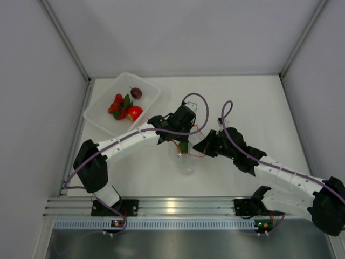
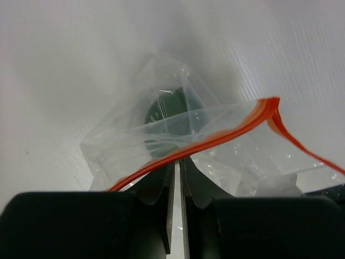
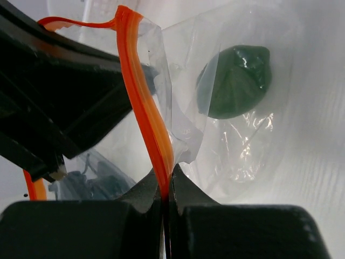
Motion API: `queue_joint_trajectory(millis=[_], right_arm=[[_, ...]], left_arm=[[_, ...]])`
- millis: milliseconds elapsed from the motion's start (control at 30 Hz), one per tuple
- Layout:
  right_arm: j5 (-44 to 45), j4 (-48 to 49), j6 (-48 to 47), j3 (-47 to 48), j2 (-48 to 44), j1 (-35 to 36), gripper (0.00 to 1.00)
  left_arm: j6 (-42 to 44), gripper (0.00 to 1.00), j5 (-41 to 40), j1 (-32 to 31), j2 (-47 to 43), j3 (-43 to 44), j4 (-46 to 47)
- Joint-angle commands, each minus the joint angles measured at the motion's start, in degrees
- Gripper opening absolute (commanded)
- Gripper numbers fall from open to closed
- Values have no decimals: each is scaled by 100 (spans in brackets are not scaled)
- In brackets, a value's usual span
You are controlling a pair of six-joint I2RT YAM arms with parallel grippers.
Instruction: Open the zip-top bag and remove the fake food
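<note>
The clear zip-top bag (image 1: 187, 162) hangs between both grippers over the middle of the table, its orange-red zip strip (image 3: 141, 102) pulled apart at the top. A green ball (image 3: 234, 81) lies inside it and also shows in the left wrist view (image 2: 170, 116). My left gripper (image 1: 182, 141) is shut on one side of the strip (image 2: 178, 158). My right gripper (image 1: 207, 144) is shut on the other side (image 3: 166, 181). A red tomato (image 1: 135, 112), a dark maroon ball (image 1: 136, 93) and a cluster of red balls with leaves (image 1: 117, 105) lie in the tub.
The rigid translucent tub (image 1: 121, 83) stands at the back left, close to the left arm's forearm. White walls enclose the table on three sides. The left gripper's black body (image 3: 54, 91) fills the upper left of the right wrist view.
</note>
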Motion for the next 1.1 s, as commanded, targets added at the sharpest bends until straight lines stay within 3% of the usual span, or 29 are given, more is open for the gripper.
queue_joint_trajectory(millis=[0, 233, 367, 733, 1067], right_arm=[[263, -140, -184, 71, -207, -226, 0], [183, -140, -290, -69, -295, -393, 0], [43, -26, -264, -105, -269, -455, 0], [-273, 176, -307, -140, -172, -455, 0], [-450, 116, -448, -70, -207, -551, 0]], left_arm=[[-84, 17, 676, -57, 7, -221, 492], [-67, 18, 599, -57, 226, -485, 738], [56, 31, 370, -57, 349, -608, 975], [908, 50, 256, -74, 315, -1170, 2328], [1428, 52, 352, -74, 788, -1013, 2786]])
